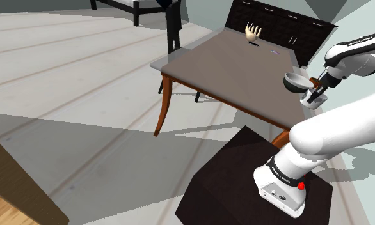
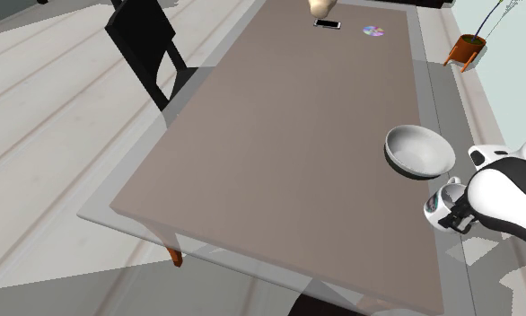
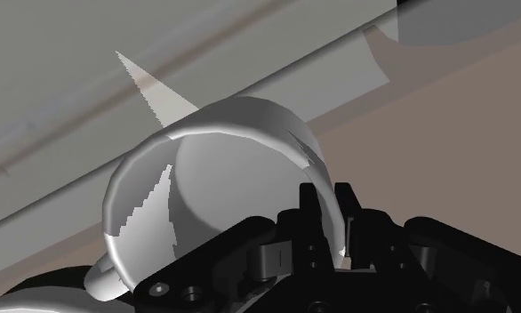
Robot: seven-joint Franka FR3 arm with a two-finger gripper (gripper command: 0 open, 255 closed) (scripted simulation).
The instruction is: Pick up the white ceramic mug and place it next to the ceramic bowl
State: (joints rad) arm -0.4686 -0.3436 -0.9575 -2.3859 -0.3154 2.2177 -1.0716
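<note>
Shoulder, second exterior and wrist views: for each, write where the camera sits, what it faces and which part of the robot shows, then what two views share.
Shoulder view: beside and behind the stand, looking down across the table; stand and white arm show.
Second exterior view: high over the table, looking down its length; the arm's end shows at the right edge.
Wrist view: on the hand, looking along the end effector, shut on the mug.
Shared: both exterior views show the bowl near the mug.
</note>
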